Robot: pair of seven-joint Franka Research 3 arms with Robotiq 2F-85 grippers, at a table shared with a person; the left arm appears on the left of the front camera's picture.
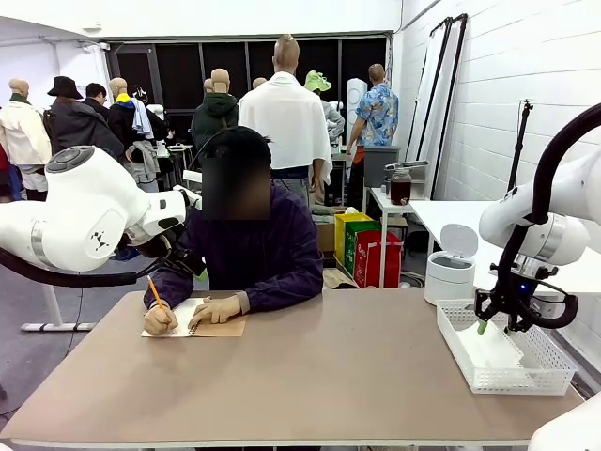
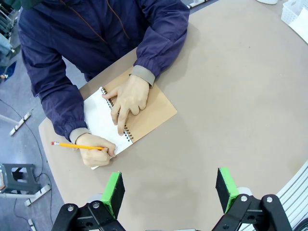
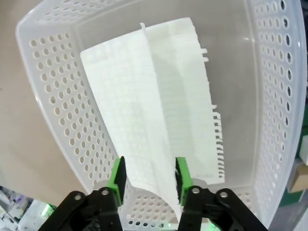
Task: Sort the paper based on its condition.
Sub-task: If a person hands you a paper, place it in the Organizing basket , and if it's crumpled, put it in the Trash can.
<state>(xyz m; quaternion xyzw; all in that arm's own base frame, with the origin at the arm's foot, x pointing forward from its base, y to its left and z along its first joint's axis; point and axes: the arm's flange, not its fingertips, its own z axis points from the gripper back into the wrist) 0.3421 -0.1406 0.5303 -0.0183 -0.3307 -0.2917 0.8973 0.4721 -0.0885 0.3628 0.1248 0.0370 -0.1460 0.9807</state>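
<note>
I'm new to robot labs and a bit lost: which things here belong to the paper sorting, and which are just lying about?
In the job: paper sheet, white mesh basket holding it, right tool open over it; probably the person's spiral notebook and pencil.

Just lying about: white lidded bin, red bag.
</note>
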